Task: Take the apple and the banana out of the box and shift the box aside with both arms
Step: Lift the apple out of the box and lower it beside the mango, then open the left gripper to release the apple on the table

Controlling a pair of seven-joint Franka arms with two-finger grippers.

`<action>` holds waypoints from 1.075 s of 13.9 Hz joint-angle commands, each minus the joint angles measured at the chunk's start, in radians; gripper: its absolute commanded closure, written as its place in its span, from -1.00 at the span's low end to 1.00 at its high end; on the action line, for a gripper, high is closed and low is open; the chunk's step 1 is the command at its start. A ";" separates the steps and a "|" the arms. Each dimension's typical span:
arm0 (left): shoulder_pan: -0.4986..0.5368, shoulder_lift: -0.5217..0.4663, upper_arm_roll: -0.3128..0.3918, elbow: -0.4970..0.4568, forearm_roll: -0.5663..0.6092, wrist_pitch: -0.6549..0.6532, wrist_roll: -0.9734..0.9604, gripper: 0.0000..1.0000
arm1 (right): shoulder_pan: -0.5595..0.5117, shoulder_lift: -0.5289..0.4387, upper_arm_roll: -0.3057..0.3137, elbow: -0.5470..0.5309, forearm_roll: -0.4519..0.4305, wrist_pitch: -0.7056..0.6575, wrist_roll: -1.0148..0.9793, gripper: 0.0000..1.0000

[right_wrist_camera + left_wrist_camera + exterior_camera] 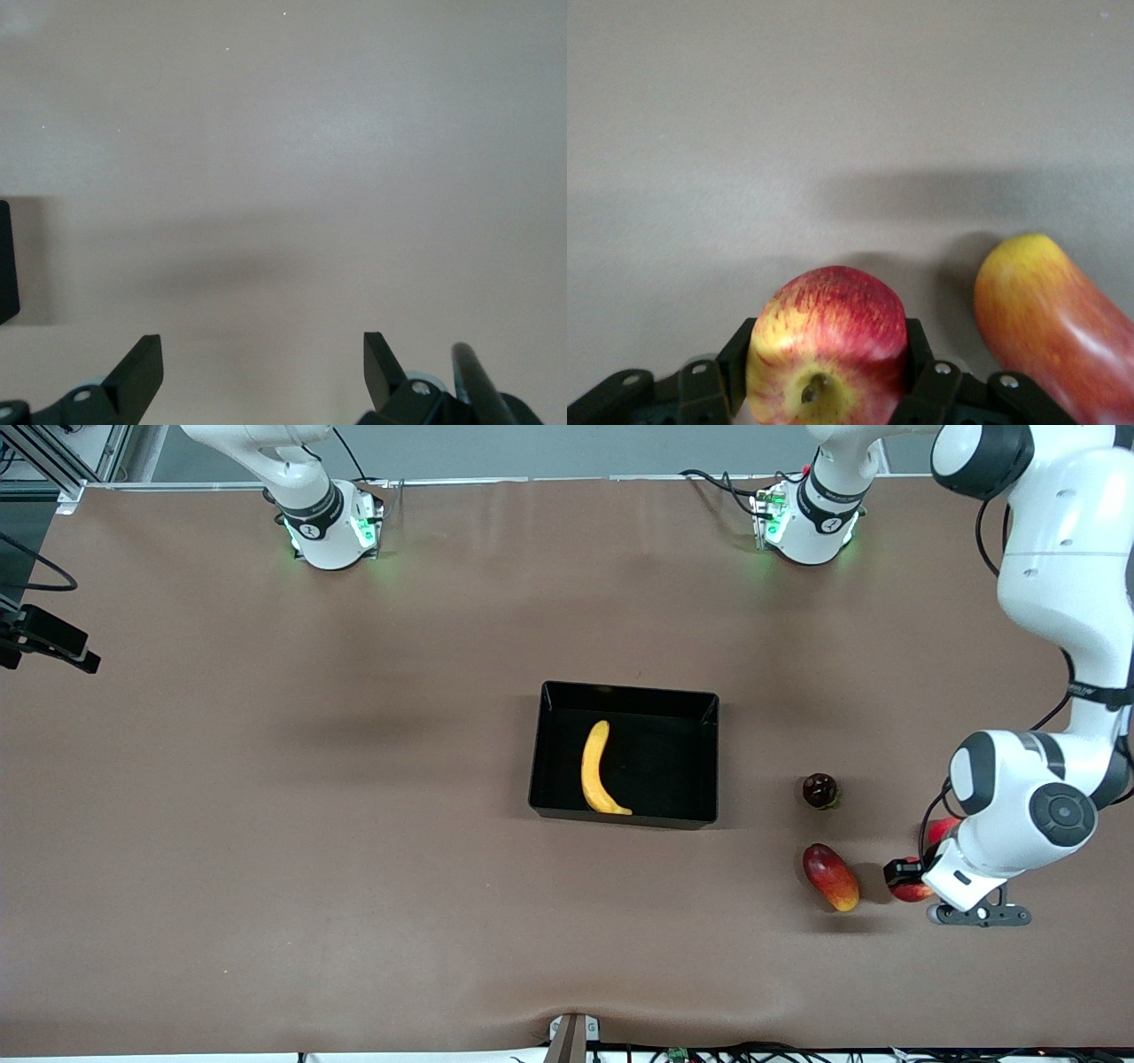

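Observation:
The yellow banana (599, 769) lies in the black box (627, 688) at the middle of the table. My left gripper (905, 879) is low at the left arm's end of the table, and its fingers (918, 341) press both sides of the red apple (912, 891), so it is shut on it. The apple's stem dimple (813, 387) faces the left wrist camera. I cannot tell whether the apple is off the table. My right gripper (263, 354) is open and empty over bare table; it shows at the left edge of the front view.
The oval mango (830, 877) lies close beside the apple, toward the box, and shows in the left wrist view (1054, 319). A dark maroon fruit (819, 790) sits farther from the front camera than the mango. A red thing (941, 830) is partly hidden by the left arm.

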 commanded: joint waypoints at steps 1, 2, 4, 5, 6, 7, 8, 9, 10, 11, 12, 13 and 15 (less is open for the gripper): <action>-0.027 0.033 0.047 0.042 0.021 0.027 0.001 1.00 | -0.013 0.004 0.007 0.011 0.018 -0.010 0.007 -1.00; -0.033 0.042 0.049 0.042 0.023 0.034 0.000 1.00 | -0.013 0.004 0.007 0.011 0.018 -0.010 0.007 -1.00; -0.033 0.051 0.049 0.041 0.021 0.042 -0.012 0.13 | -0.015 0.004 0.007 0.011 0.019 -0.012 0.007 -1.00; -0.031 0.051 0.049 0.042 0.021 0.042 -0.003 -0.80 | -0.015 0.004 0.007 0.011 0.018 -0.012 0.007 -1.00; -0.024 0.044 0.049 0.042 0.020 0.042 0.004 -1.00 | -0.015 0.004 0.007 0.011 0.019 -0.012 0.007 -1.00; -0.019 0.027 0.044 0.042 0.015 0.040 0.004 -1.00 | -0.015 0.004 0.007 0.011 0.019 -0.011 0.007 -1.00; -0.021 -0.004 0.038 0.039 0.012 0.034 0.001 -1.00 | -0.015 0.004 0.007 0.011 0.019 -0.010 0.007 -1.00; -0.024 -0.028 0.027 0.033 0.009 0.013 0.001 -1.00 | -0.015 0.004 0.007 0.011 0.018 -0.012 0.007 -1.00; -0.024 -0.060 0.003 0.030 0.009 -0.037 0.000 -1.00 | -0.015 0.004 0.007 0.011 0.019 -0.011 0.007 -1.00; -0.016 -0.088 -0.037 0.031 0.009 -0.105 -0.009 -1.00 | -0.015 0.004 0.007 0.010 0.018 -0.012 0.007 -1.00; -0.019 -0.122 -0.071 0.030 0.009 -0.162 -0.015 -1.00 | -0.015 0.004 0.007 0.010 0.019 -0.012 0.007 -1.00; -0.030 -0.152 -0.088 0.027 0.009 -0.217 -0.034 -1.00 | -0.015 0.004 0.007 0.010 0.019 -0.012 0.007 -1.00; -0.018 -0.200 -0.172 -0.013 0.009 -0.271 -0.054 -1.00 | -0.015 0.004 0.007 0.010 0.019 -0.010 0.007 -1.00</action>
